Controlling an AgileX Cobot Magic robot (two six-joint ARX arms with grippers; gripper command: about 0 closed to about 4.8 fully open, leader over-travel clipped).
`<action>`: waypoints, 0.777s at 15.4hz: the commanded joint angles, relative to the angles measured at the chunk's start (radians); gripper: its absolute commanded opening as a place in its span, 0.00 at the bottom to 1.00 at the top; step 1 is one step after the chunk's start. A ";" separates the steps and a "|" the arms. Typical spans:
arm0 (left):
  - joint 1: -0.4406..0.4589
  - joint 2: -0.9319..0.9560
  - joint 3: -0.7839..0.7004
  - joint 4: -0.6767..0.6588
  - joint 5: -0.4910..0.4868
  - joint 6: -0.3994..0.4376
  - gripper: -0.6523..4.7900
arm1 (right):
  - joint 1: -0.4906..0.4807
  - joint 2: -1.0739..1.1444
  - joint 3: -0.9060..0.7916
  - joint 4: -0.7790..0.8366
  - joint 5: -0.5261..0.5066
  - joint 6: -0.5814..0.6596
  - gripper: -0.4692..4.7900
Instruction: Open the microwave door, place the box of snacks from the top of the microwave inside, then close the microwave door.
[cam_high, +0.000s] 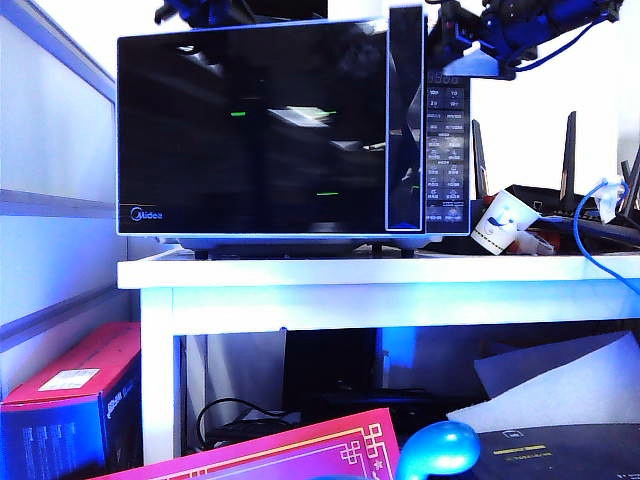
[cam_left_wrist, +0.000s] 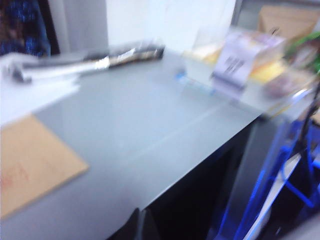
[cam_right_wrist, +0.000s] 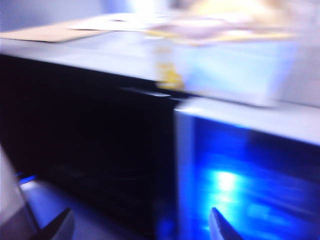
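Observation:
The microwave (cam_high: 290, 130) stands on a white table. Its door (cam_high: 250, 130) looks slightly ajar, the right edge (cam_high: 406, 120) standing out from the button panel (cam_high: 447, 150). The pale box of snacks (cam_left_wrist: 235, 62) sits blurred on the grey microwave top (cam_left_wrist: 150, 130), also seen as the box of snacks (cam_right_wrist: 230, 65). My left gripper (cam_left_wrist: 138, 226) hovers over the top's front edge, well short of the box, fingertips together, shut on nothing. My right gripper (cam_right_wrist: 140, 226) is open in front of the microwave, below the box, at the upper right corner (cam_high: 455, 50).
A cardboard sheet (cam_left_wrist: 30, 165), white papers (cam_left_wrist: 35, 90) and a dark-and-silver object (cam_left_wrist: 120, 55) lie on the microwave top. A paper cup (cam_high: 497, 222) and a router with antennas (cam_high: 570, 190) stand right of the microwave. Boxes (cam_high: 70, 410) are beside and in front of the table (cam_high: 380, 272).

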 joint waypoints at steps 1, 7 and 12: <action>0.002 -0.055 0.005 0.036 0.003 -0.005 0.11 | 0.001 -0.005 0.004 0.010 -0.176 -0.003 0.76; 0.001 -0.066 0.005 0.013 0.003 -0.005 0.11 | 0.001 -0.023 0.004 -0.013 -0.443 0.033 0.76; 0.001 -0.066 0.005 0.007 0.005 -0.016 0.11 | 0.007 -0.043 0.004 -0.035 -0.528 0.079 0.76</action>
